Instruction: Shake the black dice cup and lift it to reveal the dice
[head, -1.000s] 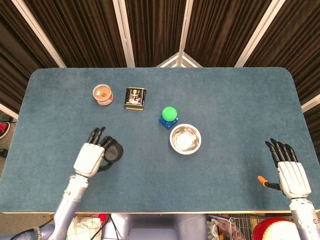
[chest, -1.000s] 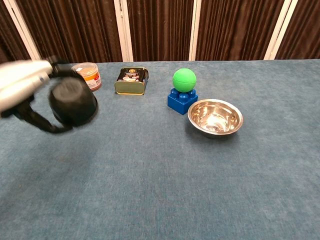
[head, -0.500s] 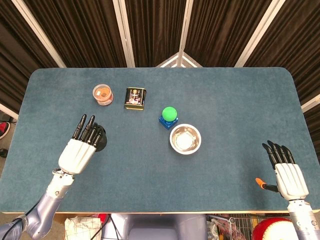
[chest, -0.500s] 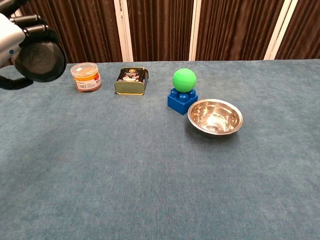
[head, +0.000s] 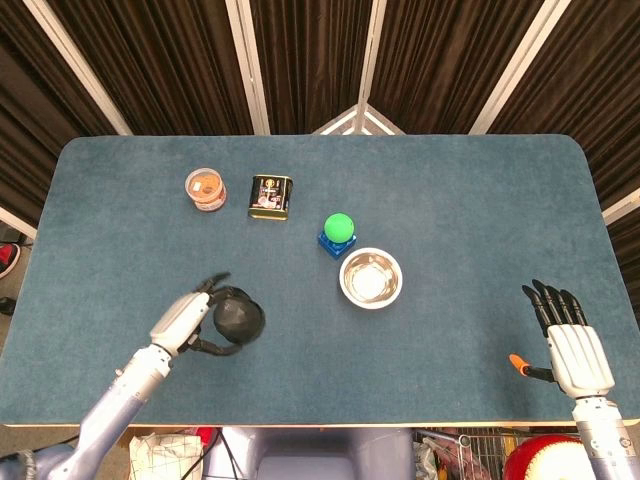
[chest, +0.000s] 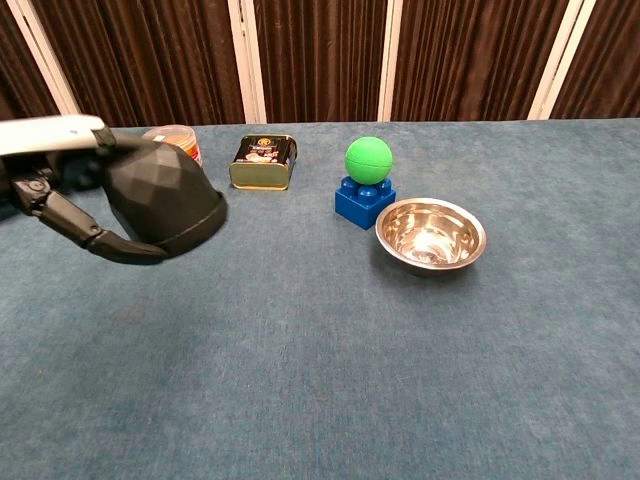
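Note:
My left hand (head: 186, 322) (chest: 55, 180) grips the black faceted dice cup (head: 238, 318) (chest: 162, 194) at the front left of the table. The cup is held off the cloth and tilted, its rim pointing right and down in the chest view. No dice show in either view. My right hand (head: 572, 340) hovers at the front right edge, fingers straight and apart, holding nothing. It does not appear in the chest view.
A steel bowl (head: 371, 278) (chest: 430, 235) sits mid-table, with a green ball on a blue block (head: 338, 234) (chest: 367, 181) just behind it. A small tin (head: 270, 196) (chest: 262, 161) and an orange-lidded jar (head: 205, 188) stand at the back left.
The left hand swung the cup back toward the right and lower, from a raised far-left position. Before that it had swung left. The right hand barely moved.

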